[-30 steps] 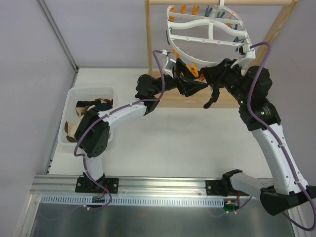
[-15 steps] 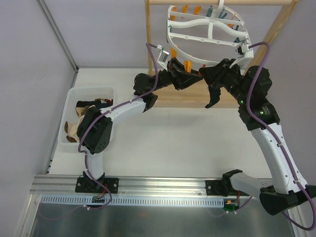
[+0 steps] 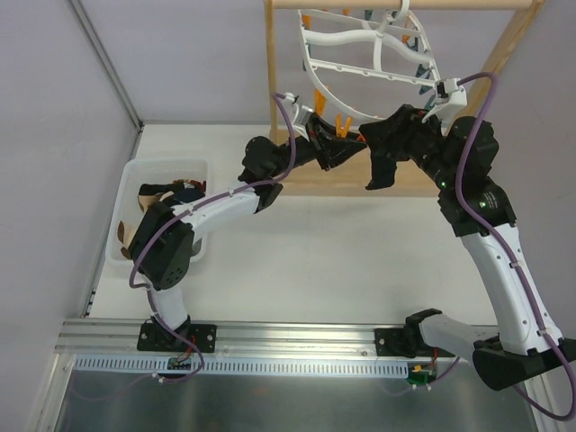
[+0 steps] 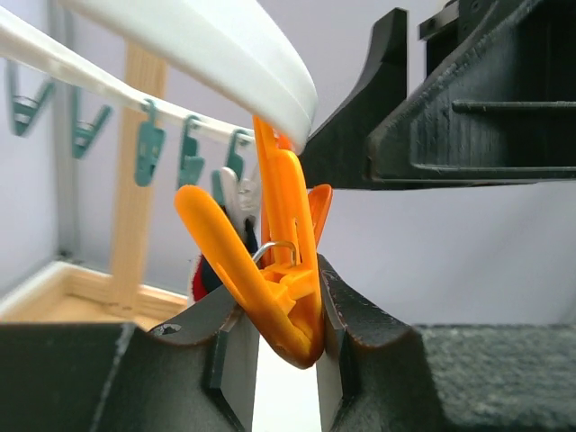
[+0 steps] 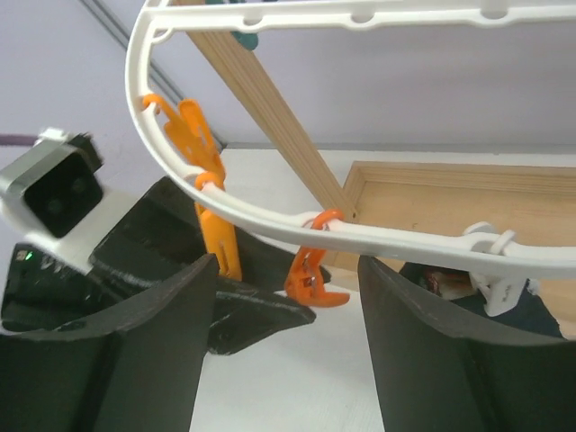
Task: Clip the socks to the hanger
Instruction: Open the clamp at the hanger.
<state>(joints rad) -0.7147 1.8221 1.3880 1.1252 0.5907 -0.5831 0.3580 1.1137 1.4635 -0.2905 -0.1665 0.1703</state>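
Slippage is the chief worry here. The left gripper (image 4: pixel 279 326) is clenched on the lower end of an orange plastic clothes peg (image 4: pixel 281 261), which hangs from the near rim of the large white plastic oval hanger (image 3: pixel 360 45). Whether the pads press its handles or its mouth end I cannot tell, and on the wrong end a squeeze would open nothing. The peg sits slightly skewed between the pads, so if it twists it could spring out of the grip. The hanger dangles from the light wooden stand (image 3: pixel 504 54) and looks tilted in the overhead view. A tug on the peg may therefore swing the whole frame away from both arms.

The right gripper (image 5: pixel 288 301) stands released, jaws wide with nothing in them. The rim crosses between them, and a second orange peg (image 5: pixel 310 274) hangs just beyond. No sock is in hand to feed in. The small limp fabric socks (image 3: pixel 157 200), tan and dark, lie in the white plastic bin (image 3: pixel 135 169), well apart to the left. A dark scrap with a red mark (image 5: pixel 441 286) shows beneath the rim in the right wrist view. I cannot tell if it is a sock, or if it is clipped. The two grippers are near each other, so a sideways move by either risks a knock.
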